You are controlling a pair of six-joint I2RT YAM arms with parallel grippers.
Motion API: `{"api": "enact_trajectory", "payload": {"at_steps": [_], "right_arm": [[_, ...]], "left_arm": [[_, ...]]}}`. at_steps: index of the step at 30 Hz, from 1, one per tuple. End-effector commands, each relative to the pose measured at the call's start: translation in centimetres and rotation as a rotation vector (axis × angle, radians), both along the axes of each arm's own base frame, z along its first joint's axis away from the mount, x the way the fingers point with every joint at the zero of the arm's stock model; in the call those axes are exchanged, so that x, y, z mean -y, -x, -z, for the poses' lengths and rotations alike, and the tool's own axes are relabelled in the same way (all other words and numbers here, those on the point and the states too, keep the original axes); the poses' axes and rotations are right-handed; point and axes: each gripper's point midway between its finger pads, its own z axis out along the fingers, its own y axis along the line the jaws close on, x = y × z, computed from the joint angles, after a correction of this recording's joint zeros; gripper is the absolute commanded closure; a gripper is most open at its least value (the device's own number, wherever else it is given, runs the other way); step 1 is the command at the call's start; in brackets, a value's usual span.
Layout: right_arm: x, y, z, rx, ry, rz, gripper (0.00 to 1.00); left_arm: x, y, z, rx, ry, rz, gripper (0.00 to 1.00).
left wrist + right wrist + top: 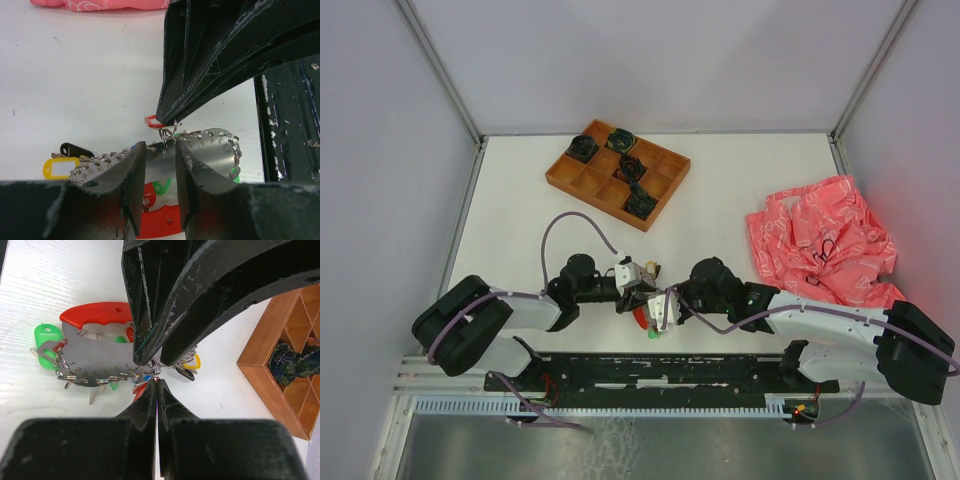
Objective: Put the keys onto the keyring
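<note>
The keyring (97, 315) is a red crescent with a numbered grey metal plate (95, 357) edged with small split rings; it lies on the white table between both grippers (642, 318). Keys with green (45, 337) and yellow (194, 362) tags hang from it. My right gripper (156, 382) is shut on a red-tagged key (152, 121), its split ring touching the plate's edge. My left gripper (160, 155) has its jaws apart on either side of a small split ring in front of the plate (210, 150), with the red crescent (160, 220) showing below the gap.
A wooden compartment tray (665, 165) holding dark coiled bundles stands at the back, and its corner (260, 375) lies close to the right gripper. A crumpled pink bag (825, 240) sits at the right. The arms' black base rail (660, 370) runs along the near edge.
</note>
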Motion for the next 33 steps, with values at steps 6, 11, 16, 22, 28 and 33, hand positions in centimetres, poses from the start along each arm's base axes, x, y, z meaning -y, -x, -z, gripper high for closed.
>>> {"api": "enact_trajectory", "payload": {"at_steps": [6,11,16,22,28,33], "right_arm": [[-2.1,-0.6,-3.6,0.056,-0.098,-0.029,0.99],[-2.4,-0.5,-3.7,0.049,-0.101,-0.039,0.99],[-1.9,-0.7,-3.1,0.024,-0.084,0.005,0.99],[0.4,-1.4,-1.8,0.015,-0.066,0.139,0.99],[1.6,-1.5,-0.3,-0.004,-0.037,0.193,0.99],[1.1,-1.2,1.0,-0.03,-0.021,0.169,0.99]], "left_arm": [[1.1,-0.3,-0.3,0.036,0.004,0.072,0.71],[1.3,-0.4,-0.4,0.04,0.003,0.077,0.78],[1.3,-0.2,-0.7,0.053,0.011,0.087,0.97],[0.8,-0.1,-1.6,0.078,0.056,0.047,0.97],[0.6,-0.1,-2.1,0.09,0.075,0.032,0.97],[0.3,-0.2,-2.9,0.108,0.099,0.012,0.97]]}}
